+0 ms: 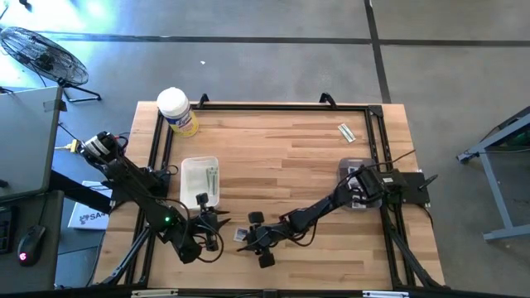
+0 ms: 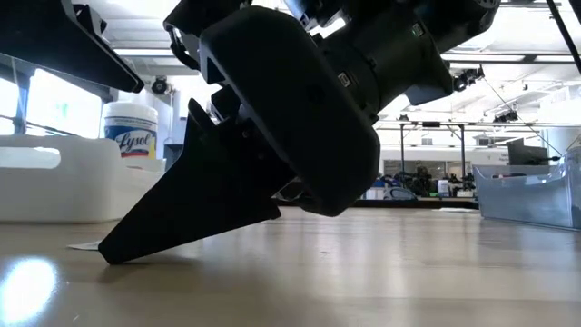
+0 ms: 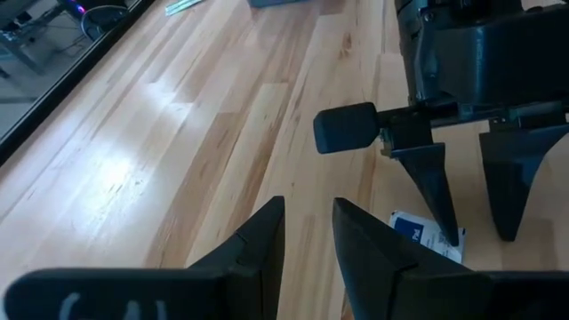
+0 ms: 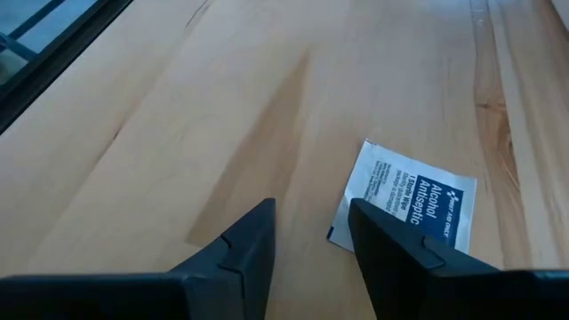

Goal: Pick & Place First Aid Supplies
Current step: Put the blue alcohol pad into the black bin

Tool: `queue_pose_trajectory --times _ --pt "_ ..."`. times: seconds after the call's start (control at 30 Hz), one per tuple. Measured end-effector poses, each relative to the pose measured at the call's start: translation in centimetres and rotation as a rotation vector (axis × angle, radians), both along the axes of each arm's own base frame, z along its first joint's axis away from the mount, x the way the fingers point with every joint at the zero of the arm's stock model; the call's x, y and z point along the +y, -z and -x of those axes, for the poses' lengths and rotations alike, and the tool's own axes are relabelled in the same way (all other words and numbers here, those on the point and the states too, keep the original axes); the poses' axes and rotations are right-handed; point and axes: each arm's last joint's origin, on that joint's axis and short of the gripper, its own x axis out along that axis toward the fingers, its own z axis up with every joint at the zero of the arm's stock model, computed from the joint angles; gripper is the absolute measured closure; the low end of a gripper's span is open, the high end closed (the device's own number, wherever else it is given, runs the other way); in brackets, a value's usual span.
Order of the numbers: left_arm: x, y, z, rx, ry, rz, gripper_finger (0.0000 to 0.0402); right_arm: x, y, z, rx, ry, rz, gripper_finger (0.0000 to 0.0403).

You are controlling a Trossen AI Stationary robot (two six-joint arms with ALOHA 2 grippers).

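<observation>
On the left I keep my left gripper parked just below the white tray, its fingers apart and empty. To its right, my right gripper hangs low with fingers parted beside the wipe packet, ready to pinch it.

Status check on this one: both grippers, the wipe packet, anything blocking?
Right gripper open, low over wipe packet, nothing held. Left gripper open, empty, close beside it. Packet flat on table, path clear.
</observation>
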Motion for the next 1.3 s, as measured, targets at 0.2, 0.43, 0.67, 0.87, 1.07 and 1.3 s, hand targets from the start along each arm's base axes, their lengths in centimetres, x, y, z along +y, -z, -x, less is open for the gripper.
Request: queue_pose_trajectory --times 0.2,0.43,0.67,0.87,1.07,1.3 --pt "0.0 0.0 0.0 -0.006 -0.009 0.013 0.0307 -0.5 0.1 -0.1 0.005 0.017 -0.010 0.0263" --pt "0.0 0.0 0.0 -0.012 -0.017 0.027 0.0307 -1.1 0.2 -0.3 0.020 0.051 -0.026 0.0263" --pt "0.0 0.0 0.0 -0.012 -0.018 0.028 0.0307 -1.3 0.2 -0.3 0.025 0.058 -0.027 0.0301" --pt "0.0 0.0 0.0 -0.016 -0.024 0.038 0.0307 -1.4 0.2 -0.4 0.022 0.061 -0.016 0.0343" --pt "0.0 0.0 0.0 -0.021 -0.032 0.056 0.0307 -1.4 0.2 -0.3 0.022 0.058 -0.014 0.0360" --pt "0.0 0.0 0.0 -0.021 -0.032 0.057 0.0307 -1.3 0.2 -0.3 0.022 0.057 -0.015 0.0362"
